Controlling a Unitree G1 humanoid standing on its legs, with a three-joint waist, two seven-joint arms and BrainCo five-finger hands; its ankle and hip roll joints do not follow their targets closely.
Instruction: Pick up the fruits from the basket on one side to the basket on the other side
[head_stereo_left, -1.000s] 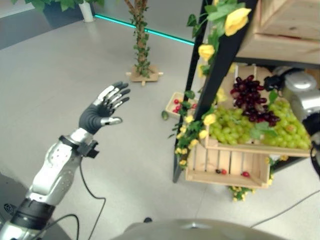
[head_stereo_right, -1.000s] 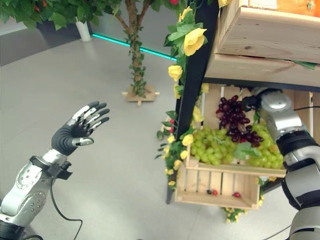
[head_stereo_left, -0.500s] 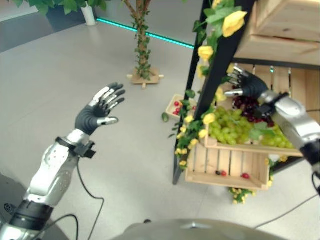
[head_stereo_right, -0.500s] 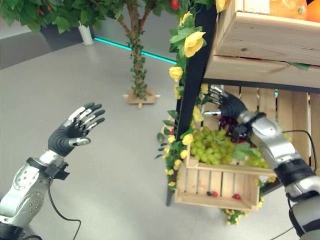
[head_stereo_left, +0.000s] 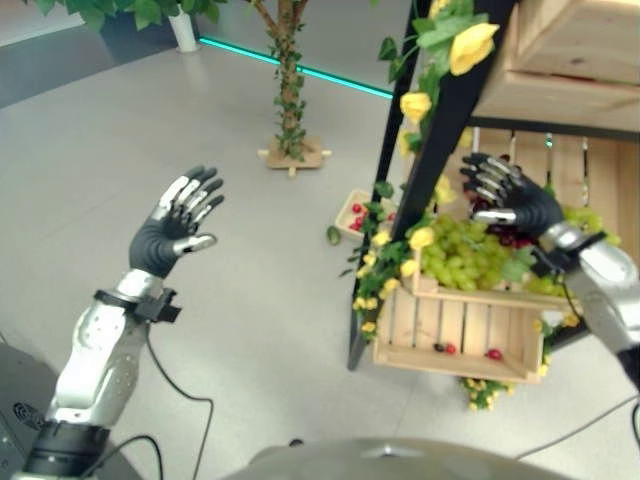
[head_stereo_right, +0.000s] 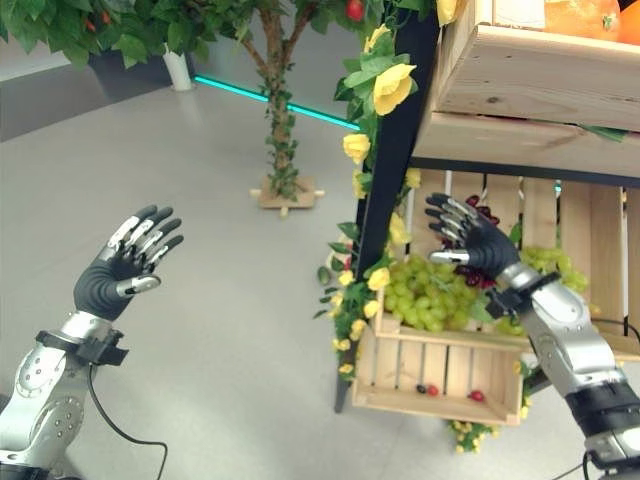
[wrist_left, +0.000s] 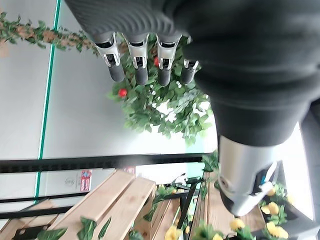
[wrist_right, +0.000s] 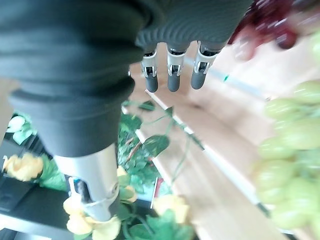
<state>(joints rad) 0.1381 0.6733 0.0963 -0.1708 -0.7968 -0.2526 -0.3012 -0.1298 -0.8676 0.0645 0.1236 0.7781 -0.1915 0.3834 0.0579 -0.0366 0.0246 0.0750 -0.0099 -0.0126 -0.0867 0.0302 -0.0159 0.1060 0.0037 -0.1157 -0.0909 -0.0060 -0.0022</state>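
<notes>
- Step: draw the open right hand back from the grapes. Right hand (head_stereo_right: 478, 243) fingers spread wide, empty, above green grapes (head_stereo_right: 430, 292) in crate (head_stereo_right: 440, 345), dark grapes (head_stereo_left: 505, 232) just behind.
- Left hand (head_stereo_left: 170, 226) open, idle, well apart.
- Next: draw back further, fingers still open.

No legible text shows anywhere; a small red-and-white sign (wrist_left: 85, 180) in the left wrist view is too blurred to read.

The left hand (head_stereo_left: 172, 232) is raised on a bent arm, palm up, fingers straight and spread; the right hand (head_stereo_right: 470, 240) is stretched forward from the right, fingers likewise spread, seemingly holding nothing, thumb out to the side.
</notes>
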